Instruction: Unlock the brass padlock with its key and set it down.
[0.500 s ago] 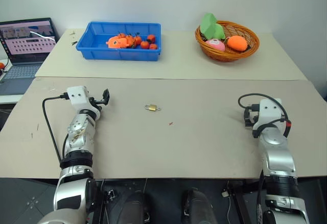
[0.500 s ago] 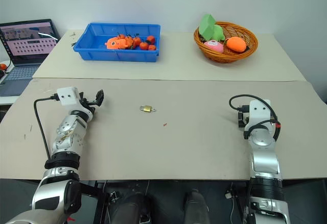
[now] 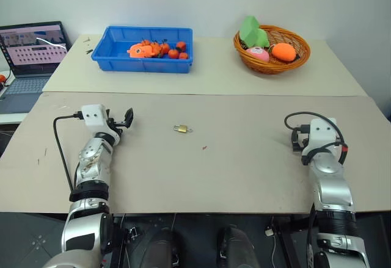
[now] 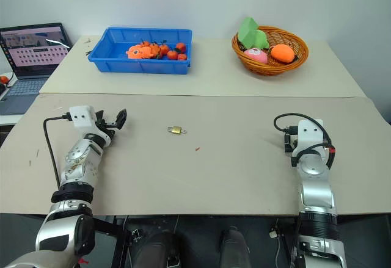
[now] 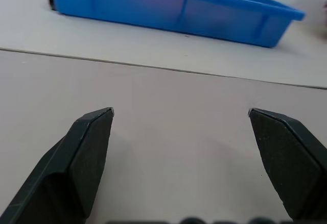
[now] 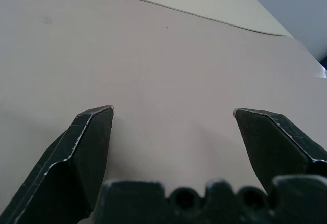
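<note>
Both of your arms rest empty, the left gripper [image 3: 127, 118] and right gripper [image 6: 173, 132] with jaws spread wide. Your small yellow-brass padlock with its thin silver shackle [image 3: 181, 129] lies on the beige tabletop [image 3: 244, 170] between them, nearer the left. Whether the key sits in it, you cannot tell. Pinching something so small risks skidding it away.

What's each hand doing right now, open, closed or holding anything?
Left hand: open, holding nothing.
Right hand: open, holding nothing.
</note>
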You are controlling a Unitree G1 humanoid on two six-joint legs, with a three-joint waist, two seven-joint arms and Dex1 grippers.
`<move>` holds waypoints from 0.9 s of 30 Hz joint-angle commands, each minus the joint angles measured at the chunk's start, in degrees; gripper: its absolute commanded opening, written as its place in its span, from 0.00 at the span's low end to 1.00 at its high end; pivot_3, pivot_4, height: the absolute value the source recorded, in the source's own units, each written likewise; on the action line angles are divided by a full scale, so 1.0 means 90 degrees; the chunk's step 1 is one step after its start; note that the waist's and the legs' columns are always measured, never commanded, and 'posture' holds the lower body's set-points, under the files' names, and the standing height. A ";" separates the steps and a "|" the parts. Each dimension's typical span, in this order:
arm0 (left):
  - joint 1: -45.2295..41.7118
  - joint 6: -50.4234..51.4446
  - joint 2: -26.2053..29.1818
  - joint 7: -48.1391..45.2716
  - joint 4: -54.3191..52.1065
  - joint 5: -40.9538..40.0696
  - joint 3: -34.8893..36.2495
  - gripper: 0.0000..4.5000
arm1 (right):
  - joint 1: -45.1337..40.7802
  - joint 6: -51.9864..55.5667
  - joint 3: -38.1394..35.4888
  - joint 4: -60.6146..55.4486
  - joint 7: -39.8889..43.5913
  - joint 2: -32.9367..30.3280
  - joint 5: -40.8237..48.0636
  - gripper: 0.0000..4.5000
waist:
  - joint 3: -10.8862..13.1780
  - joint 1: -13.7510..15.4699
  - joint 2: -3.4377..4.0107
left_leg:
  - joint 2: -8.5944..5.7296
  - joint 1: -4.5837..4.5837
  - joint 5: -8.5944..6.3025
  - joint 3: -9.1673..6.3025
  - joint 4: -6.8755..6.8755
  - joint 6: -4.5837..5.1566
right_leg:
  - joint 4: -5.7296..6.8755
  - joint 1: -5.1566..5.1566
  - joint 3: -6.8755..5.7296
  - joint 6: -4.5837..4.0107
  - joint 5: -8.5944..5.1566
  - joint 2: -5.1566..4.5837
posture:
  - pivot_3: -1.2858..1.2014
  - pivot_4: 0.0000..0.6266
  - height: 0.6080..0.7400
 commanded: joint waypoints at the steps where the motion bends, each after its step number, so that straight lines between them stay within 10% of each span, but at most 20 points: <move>1: -0.0027 0.0683 0.0393 -0.0979 -0.1093 -0.0451 -0.0181 1.00 | 0.0083 0.0043 -0.0123 -0.0323 -0.0058 -0.0011 -0.0007 0.99 | 0.0000 -0.0001 0.0000 | 0.0000 0.0000 0.0000 0.0000 0.0000 0.0000 | 0.0000 0.0000 0.0000 0.0000 0.0000 0.0000 | 0.52 0.24 0.43; 6: -0.0359 0.1383 0.1166 -0.3083 -0.1420 -0.0371 -0.1172 1.00 | 0.0040 0.0103 -0.0125 -0.0249 -0.0043 -0.0047 -0.0017 0.99 | -0.0002 -0.0008 0.0004 | 0.0000 0.0002 -0.0001 -0.0001 0.0009 -0.0001 | 0.0014 0.0002 0.0000 0.0002 -0.0002 0.0000 | 0.52 0.24 0.43; 13: -0.2017 -0.0660 0.1423 -0.5447 0.0963 0.1208 -0.2864 1.00 | 0.0026 0.0085 -0.0197 -0.0206 -0.0134 -0.0003 -0.0004 0.99 | -0.0002 0.0010 0.0004 | -0.0003 -0.0008 -0.0019 -0.0005 0.0042 0.0015 | 0.0022 0.0007 -0.0012 0.0033 -0.0028 0.0001 | 0.52 0.24 0.43; 27: -0.3623 -0.2306 0.0230 -0.5183 0.4224 0.2762 -0.3325 1.00 | 0.1515 0.0441 -0.0925 -0.2302 -0.0275 0.0560 0.0455 0.99 | -0.0002 0.0034 0.0004 | -0.0011 -0.0063 -0.0042 -0.0036 0.0076 0.0033 | 0.0030 -0.0011 -0.0043 0.0032 -0.0034 -0.0008 | 0.52 0.24 0.43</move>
